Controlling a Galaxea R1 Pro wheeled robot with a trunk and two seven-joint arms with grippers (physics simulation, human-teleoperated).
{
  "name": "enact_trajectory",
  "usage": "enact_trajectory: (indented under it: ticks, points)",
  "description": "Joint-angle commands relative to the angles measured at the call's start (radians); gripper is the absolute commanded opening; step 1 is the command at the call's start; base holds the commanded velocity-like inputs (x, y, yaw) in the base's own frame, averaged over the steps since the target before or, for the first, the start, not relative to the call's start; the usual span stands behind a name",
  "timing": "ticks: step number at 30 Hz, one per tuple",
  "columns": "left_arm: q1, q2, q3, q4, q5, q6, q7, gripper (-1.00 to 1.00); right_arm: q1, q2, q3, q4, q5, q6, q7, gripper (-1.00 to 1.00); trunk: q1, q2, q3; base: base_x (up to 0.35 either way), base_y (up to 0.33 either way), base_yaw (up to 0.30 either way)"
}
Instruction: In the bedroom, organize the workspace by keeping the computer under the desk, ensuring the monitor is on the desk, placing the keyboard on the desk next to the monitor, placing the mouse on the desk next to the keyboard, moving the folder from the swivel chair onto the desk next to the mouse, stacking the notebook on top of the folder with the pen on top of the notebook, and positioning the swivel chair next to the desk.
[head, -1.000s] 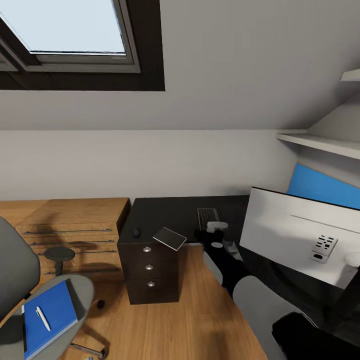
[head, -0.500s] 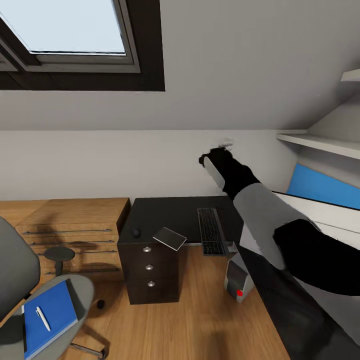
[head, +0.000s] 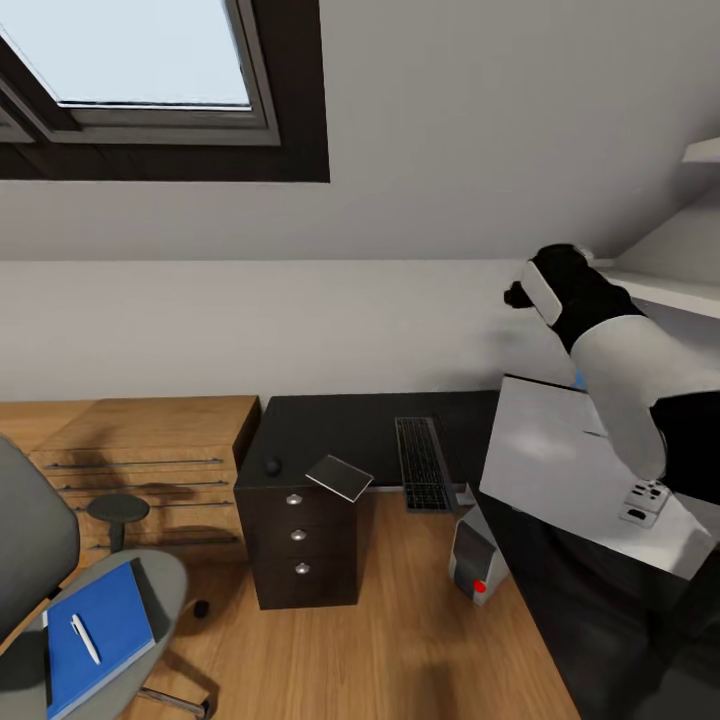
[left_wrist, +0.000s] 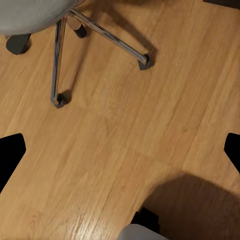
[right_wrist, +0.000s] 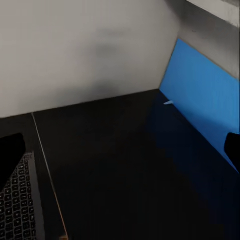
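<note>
**Right arm lifted high over the black desk**

Right gripper (head: 520, 293) raised near the wall, above the monitor (head: 560, 460); fingers spread wide apart in the right wrist view, holding nothing. Left gripper (left_wrist: 120, 150) pointed down at the wooden floor (left_wrist: 125, 125), fingers spread wide too, nothing between them.

Monitor tilted, pale back showing, at the right side of the desk (head: 330, 425). Keyboard (head: 422, 462) flat on the desk, front end poking over the edge. Mouse (head: 272, 466) near the desk's left end. Notebook (head: 339, 477) on the front corner above the drawers, hanging over a bit. Computer (head: 474, 560) on the floor just below the keyboard. Folder (head: 95, 635) on the swivel chair (head: 30, 560) seat, pen (head: 85, 637) on top of the folder.
</note>
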Motion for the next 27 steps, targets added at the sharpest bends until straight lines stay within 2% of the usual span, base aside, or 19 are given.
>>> enact_trajectory:
  ticks: [1,4,9,14,19,23,27]
  points:
    - [-0.001,0.0,-0.009,0.0,0.01,-0.003,0.003,1.0,-0.001,-0.014,0.002,-0.001,-0.015,0.007,-0.006,1.0,0.0,-0.001,-0.002,0.148,0.0,0.0]
    - [-0.001,0.0,-0.009,0.0,0.011,-0.003,0.003,1.0,-0.002,-0.075,-0.019,0.001,-0.015,0.02,-0.003,1.0,0.0,-0.001,-0.002,0.232,0.0,0.0]
    - [-0.001,0.0,-0.009,0.0,0.011,-0.003,0.003,1.0,0.003,-0.136,-0.029,0.026,-0.017,0.046,-0.001,1.0,0.0,-0.001,-0.002,0.113,0.0,0.0]
    - [-0.001,0.0,-0.009,0.001,0.011,-0.003,0.003,1.0,0.005,-0.148,-0.031,0.042,-0.017,0.084,-0.001,1.0,0.0,-0.001,-0.002,0.02,0.0,0.0]
    - [-0.001,0.0,-0.008,0.002,0.012,-0.003,0.003,1.0,0.006,-0.178,-0.036,0.045,-0.016,0.212,-0.002,1.0,0.0,-0.001,-0.002,0.003,0.0,0.0]
    - [-0.001,0.0,-0.007,0.002,0.012,-0.003,0.003,1.0,0.006,-0.193,-0.044,0.043,-0.017,0.259,-0.002,1.0,0.0,-0.001,-0.002,0.0,0.0,0.0]
    - [-0.001,0.001,-0.007,0.002,0.012,-0.002,0.003,1.0,0.006,-0.206,-0.047,0.043,-0.032,0.267,-0.002,1.0,0.0,-0.001,-0.002,0.001,0.0,0.0]
